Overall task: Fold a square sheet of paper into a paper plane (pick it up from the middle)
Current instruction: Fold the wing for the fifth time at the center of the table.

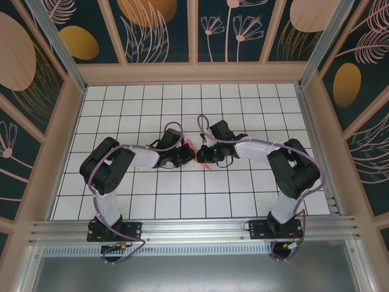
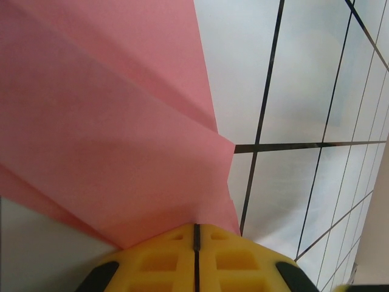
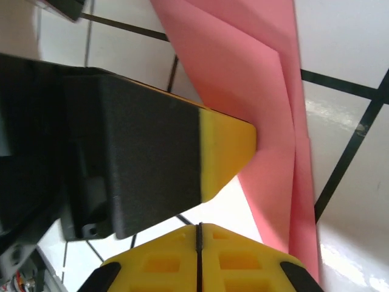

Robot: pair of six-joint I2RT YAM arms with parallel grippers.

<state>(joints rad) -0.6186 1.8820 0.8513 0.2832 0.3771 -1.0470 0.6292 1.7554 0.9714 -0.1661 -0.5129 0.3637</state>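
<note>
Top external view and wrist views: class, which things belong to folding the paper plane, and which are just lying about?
Belongs to the job: part-folded pink paper; left gripper, jaws shut on it; right gripper, jaws shut.
Just surroundings: white tiled table; patterned walls; metal rail.

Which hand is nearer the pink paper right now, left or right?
Left. The left hand is shut on the pink paper, the folds running into its fingertips. The right hand is shut just beside the paper's edge, not visibly gripping it.
</note>
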